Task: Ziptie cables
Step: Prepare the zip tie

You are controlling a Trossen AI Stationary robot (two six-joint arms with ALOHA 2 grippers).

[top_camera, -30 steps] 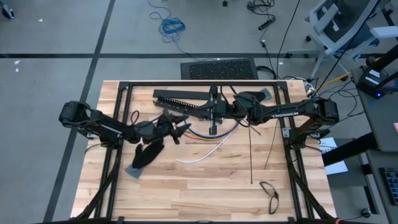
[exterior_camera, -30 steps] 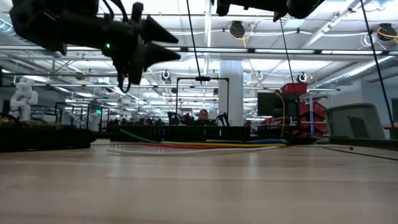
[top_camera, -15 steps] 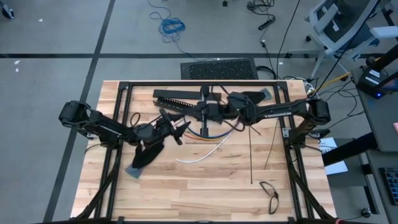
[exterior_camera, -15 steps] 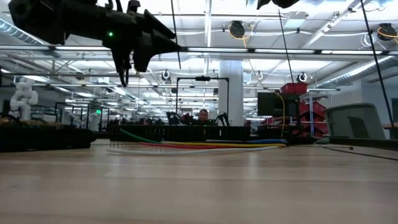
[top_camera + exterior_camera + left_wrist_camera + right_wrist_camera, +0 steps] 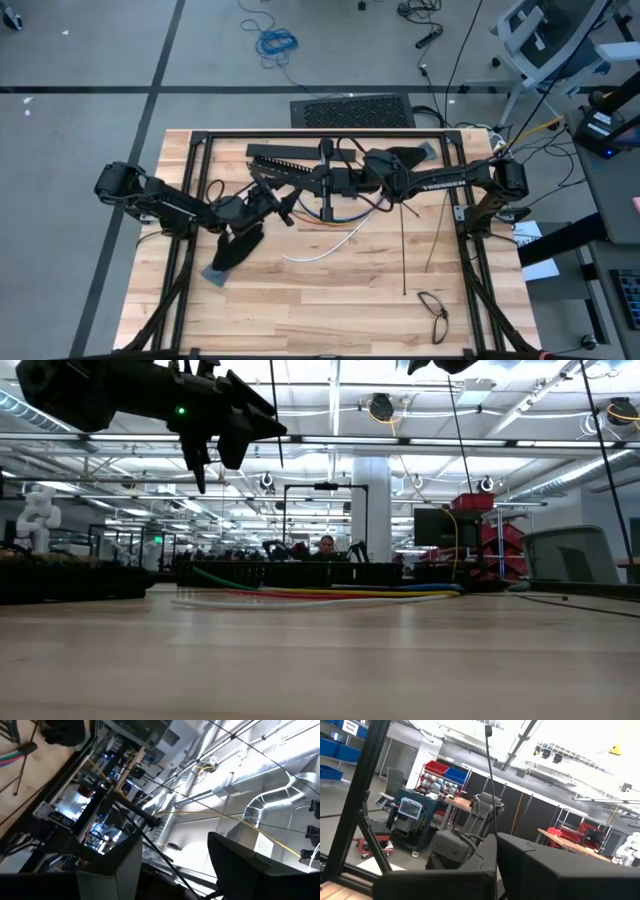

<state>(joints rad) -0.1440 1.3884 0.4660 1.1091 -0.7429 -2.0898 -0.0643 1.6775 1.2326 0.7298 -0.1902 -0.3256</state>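
Observation:
The cables (image 5: 340, 215) lie on the wooden table in flat arcs, coloured and white; the low view shows the cables (image 5: 320, 595) across mid-table. My right gripper (image 5: 326, 182) is raised above them, shut on a thin black zip tie (image 5: 490, 780). My left gripper (image 5: 290, 205) hovers open just left of it, high above the table (image 5: 265, 425). In the left wrist view a thin black strip (image 5: 150, 840) crosses the gap between the left fingers; I cannot tell whether it touches them. My right gripper pinches the zip tie's strap (image 5: 494, 827) between its two shut fingers. The fingers lie across the strap, coming from the table's right. The tie stands roughly upright, its small head (image 5: 488, 728) at the free end. Its lower end (image 5: 272, 460) hangs clear of the table.
A long black slotted bar (image 5: 285, 160) lies at the far side. Two loose straight black strips (image 5: 403, 250) lie right of centre. A black loop (image 5: 435, 310) sits near the front right. A flat black thing with a grey corner (image 5: 230, 255) lies under the left arm.
My right gripper has moved toward the table's left edge with the zip tie, which stays upright and clear of the table, closer to my left gripper. My left gripper has turned at the wrist.

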